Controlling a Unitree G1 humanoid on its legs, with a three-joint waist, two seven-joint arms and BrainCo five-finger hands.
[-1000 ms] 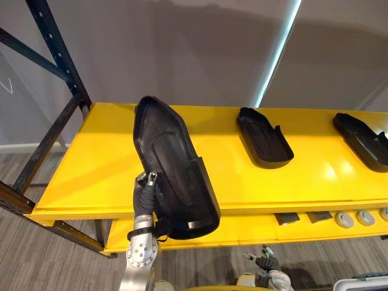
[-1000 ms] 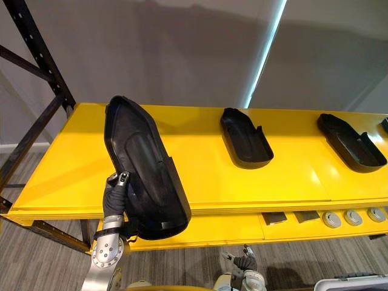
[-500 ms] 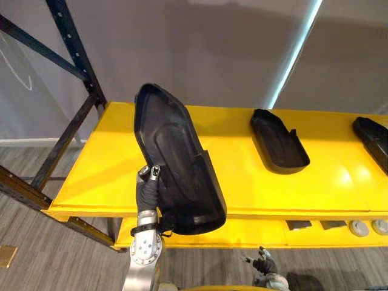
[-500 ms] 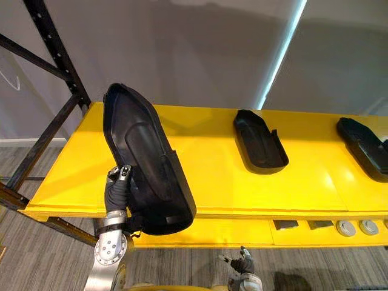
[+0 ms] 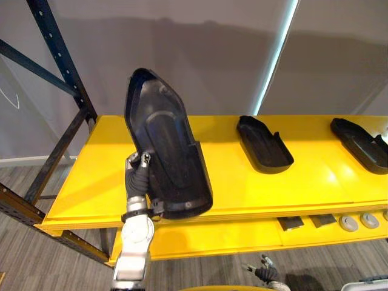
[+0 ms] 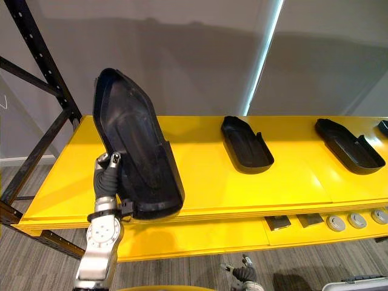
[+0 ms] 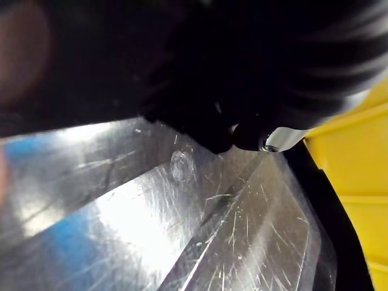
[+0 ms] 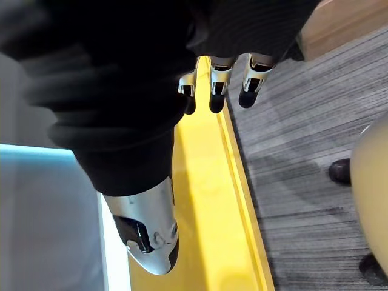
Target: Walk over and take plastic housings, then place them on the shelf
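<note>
A large black plastic housing (image 5: 163,151) stands nearly upright over the left part of the yellow shelf (image 5: 242,182), its lower end at the shelf's front edge. My left hand (image 5: 138,176) is shut on its lower left rim; the left wrist view shows the housing's glossy inner face (image 7: 182,224) close up. Three other black housings lie flat on the shelf, one in the middle (image 5: 264,144), one to the right and one partly in view at the far right (image 5: 357,142) edge. My right hand (image 8: 217,79) hangs low in front of the shelf, fingers relaxed and holding nothing; it also shows at the bottom edge (image 5: 265,274).
A black rack upright with a diagonal brace (image 5: 60,66) rises at the shelf's left end. The lower yellow shelf carries dark blocks (image 5: 291,222) and grey round parts (image 5: 348,222). A grey wall stands behind, and grey carpet lies below.
The camera has shifted. My left hand has lifted the housing higher and more upright; its top now stands above the shelf's back edge.
</note>
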